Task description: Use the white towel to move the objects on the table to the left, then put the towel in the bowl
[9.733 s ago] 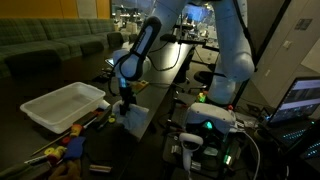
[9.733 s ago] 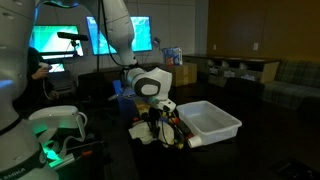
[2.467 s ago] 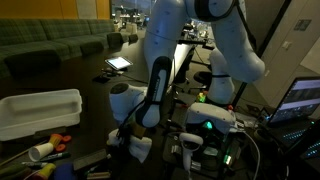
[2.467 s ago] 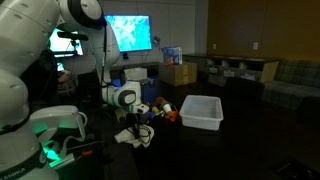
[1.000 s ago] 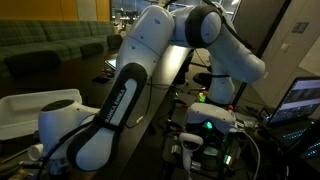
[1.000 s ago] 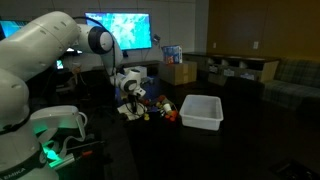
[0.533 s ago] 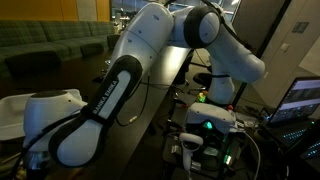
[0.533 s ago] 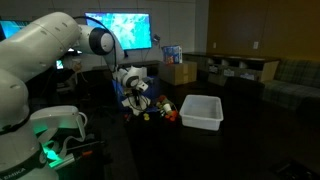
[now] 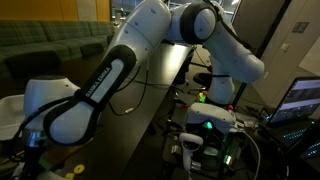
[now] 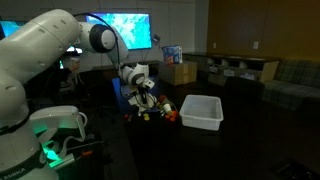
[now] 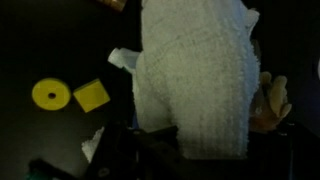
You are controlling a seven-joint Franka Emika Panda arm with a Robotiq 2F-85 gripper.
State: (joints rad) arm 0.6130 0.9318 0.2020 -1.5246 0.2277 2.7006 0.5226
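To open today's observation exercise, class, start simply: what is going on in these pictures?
The Panda arm's gripper appears to hold a white towel low over the dark table. In the wrist view a yellow disc and a yellow square lie on the table beside the towel. The white bin stands apart from the gripper, and the towel is not yet in it.

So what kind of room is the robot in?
Probably a robot lab set up in an office lounge. There's a big wall screen, sofas along the back, and a monitor beside the arm.
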